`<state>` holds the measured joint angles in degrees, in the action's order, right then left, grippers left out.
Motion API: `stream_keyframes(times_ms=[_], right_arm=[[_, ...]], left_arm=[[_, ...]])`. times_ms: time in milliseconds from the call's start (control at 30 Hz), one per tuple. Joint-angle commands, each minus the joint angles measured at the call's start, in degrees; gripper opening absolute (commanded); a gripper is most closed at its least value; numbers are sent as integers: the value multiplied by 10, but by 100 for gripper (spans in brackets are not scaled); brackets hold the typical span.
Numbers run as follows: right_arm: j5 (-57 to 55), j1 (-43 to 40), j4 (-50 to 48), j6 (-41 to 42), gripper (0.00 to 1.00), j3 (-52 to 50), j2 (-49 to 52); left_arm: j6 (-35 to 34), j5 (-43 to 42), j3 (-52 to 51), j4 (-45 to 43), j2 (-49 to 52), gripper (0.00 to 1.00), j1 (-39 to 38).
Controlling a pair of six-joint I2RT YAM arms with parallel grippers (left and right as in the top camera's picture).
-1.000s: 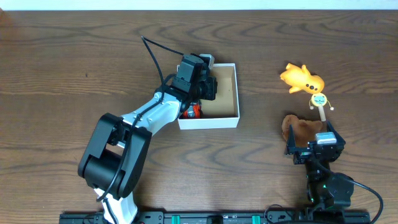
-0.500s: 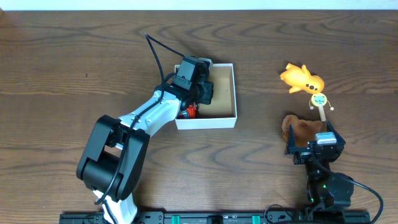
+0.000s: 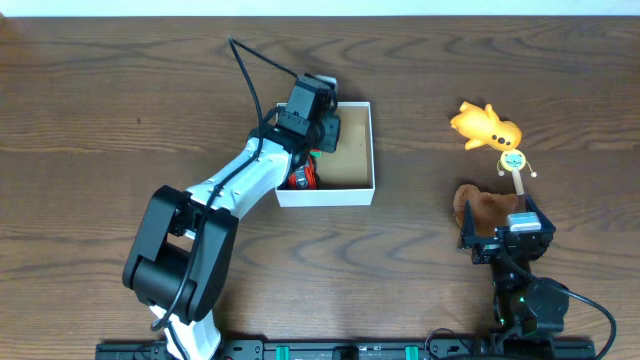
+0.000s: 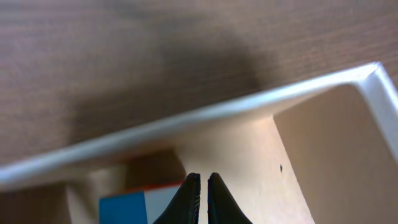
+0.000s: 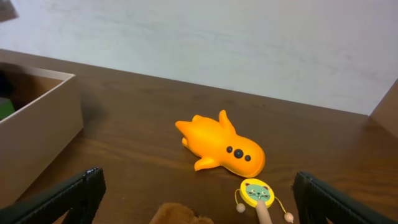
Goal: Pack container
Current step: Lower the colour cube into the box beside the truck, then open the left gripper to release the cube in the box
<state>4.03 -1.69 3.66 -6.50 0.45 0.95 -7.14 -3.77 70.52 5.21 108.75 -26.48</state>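
1. Since the left gripper (image 4: 201, 180) sits low inside the container (image 3: 330, 196), with its fingers almost pressed together and nothing visible between them, the step in hand looks like pushing to the left. It should stay low inside.
2. The container lies about midway across the table, nearer the far edge. Its white wall runs close to the fingers, so any sideways drift would probably drag the light box.
3. A red toy (image 3: 303, 179) lies by the container's left wall, which leaves the right half free for the next pieces.
4. The right gripper (image 5: 199, 185), spread wide and empty, hangs near the near right corner, just beside a brown plush (image 3: 485, 207). An orange rubber toy (image 3: 487, 125) and a cat-faced rattle (image 3: 513, 162) lie beyond it.
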Motion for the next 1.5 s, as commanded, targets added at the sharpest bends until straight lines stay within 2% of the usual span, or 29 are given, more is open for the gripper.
stream_keyframes(times_ms=[0,200,467,700,900,1467], right_arm=[[-2,3,2,-4,99,-1,-3],[-2,3,2,-4,99,-1,-3],[-2,3,2,-4,99,-1,-3],[-2,3,2,-4,99,-1,-3],[-2,3,2,-4,99,-1,-3],[-2,3,2,-4,99,-1,-3]], left_arm=[[25,19,15,-1,-11,7,0],[29,17,15,0,-11,6,-4],[107,-1,15,21,-11,6,-27],[108,-26,15,42,-10,6,-33],[117,0,15,72,-10,6,-33],[153,40,15,82,11,6,-33]])
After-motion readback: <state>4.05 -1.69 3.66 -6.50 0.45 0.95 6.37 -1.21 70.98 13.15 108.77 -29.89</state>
